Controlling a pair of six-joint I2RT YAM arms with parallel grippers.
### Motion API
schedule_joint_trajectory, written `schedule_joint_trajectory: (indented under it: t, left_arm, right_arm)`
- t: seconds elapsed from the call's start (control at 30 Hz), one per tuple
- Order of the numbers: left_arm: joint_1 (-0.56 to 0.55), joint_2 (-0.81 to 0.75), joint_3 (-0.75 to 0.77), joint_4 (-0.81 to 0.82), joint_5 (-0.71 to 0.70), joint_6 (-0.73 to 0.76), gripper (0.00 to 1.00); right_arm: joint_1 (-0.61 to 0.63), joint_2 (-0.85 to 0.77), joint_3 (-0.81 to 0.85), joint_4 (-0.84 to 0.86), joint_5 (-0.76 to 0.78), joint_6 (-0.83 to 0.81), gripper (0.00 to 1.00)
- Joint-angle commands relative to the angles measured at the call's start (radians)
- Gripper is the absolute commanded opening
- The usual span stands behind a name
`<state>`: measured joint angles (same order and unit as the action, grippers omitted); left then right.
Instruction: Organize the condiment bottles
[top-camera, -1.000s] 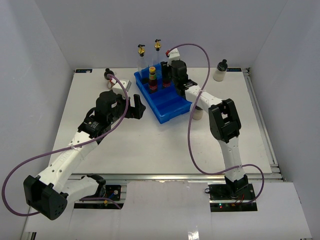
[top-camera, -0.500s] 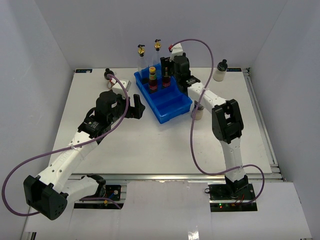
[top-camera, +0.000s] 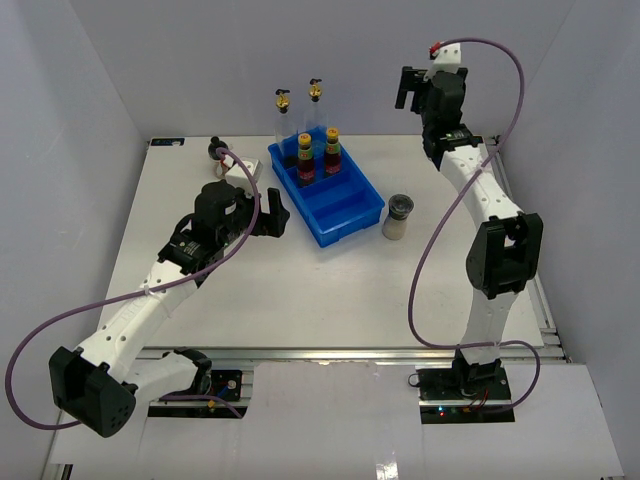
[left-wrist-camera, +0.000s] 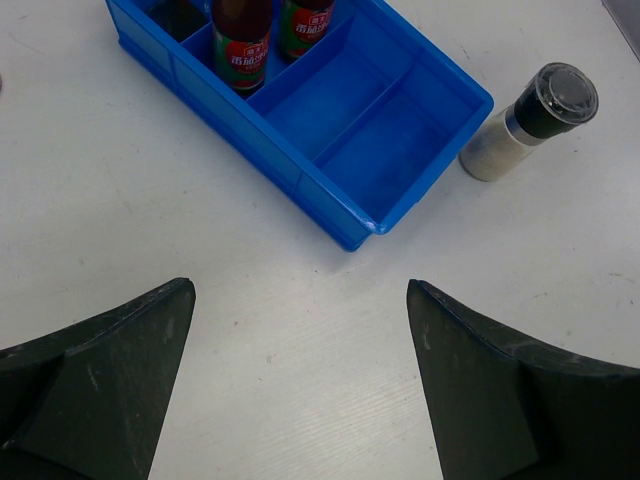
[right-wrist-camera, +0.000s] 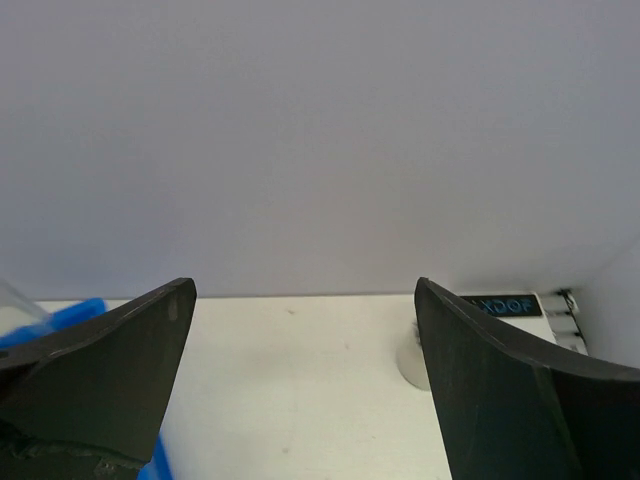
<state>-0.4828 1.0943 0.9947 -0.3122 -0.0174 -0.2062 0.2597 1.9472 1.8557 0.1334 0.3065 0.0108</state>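
Peeking past right claw (right-wrist-camera: 303, 290), one half-hidden jar (right-wrist-camera: 407, 362)

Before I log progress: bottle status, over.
Left end effector open beside blue tray; right end effector open, raised at back. Two red sauce bottles upright in tray; black-capped jar on table. Nothing blocking it.

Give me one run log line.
left gripper open, empty; right gripper open, high; two red sauce bottles in tray; black-capped jar beside tray
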Motion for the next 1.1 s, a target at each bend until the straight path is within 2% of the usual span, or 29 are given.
schedule_joint_trajectory:
  t: [0.0,0.23,0.43,0.53,0.8,1.07]
  left_arm:
    - [-0.005,-0.008,-0.001,0.009,0.007,0.008,0.98]
    - [-0.004,-0.017,-0.001,0.007,0.011,0.01,0.98]
    - [-0.004,-0.018,0.002,0.005,0.016,0.005,0.98]
    - [-0.004,-0.022,0.001,0.007,0.016,0.007,0.98]
    - [-0.004,-0.014,0.005,0.005,0.049,0.007,0.98]
    - [-0.004,-0.012,0.007,0.002,0.049,0.011,0.98]
  right_arm:
    - [-0.094,0.066,0.055,-0.084,-0.068,0.046,0.96]
    - [-0.183,0.185,0.131,-0.173,-0.141,0.084,0.9]
    - [-0.226,0.288,0.151,-0.14,-0.17,0.088,0.9]
    - [-0.24,0.326,0.128,-0.062,-0.172,0.089,0.9]
    - [-0.247,0.393,0.13,0.018,-0.147,0.064,0.9]
    - [-0.247,0.518,0.268,0.0,-0.149,0.034,0.93]
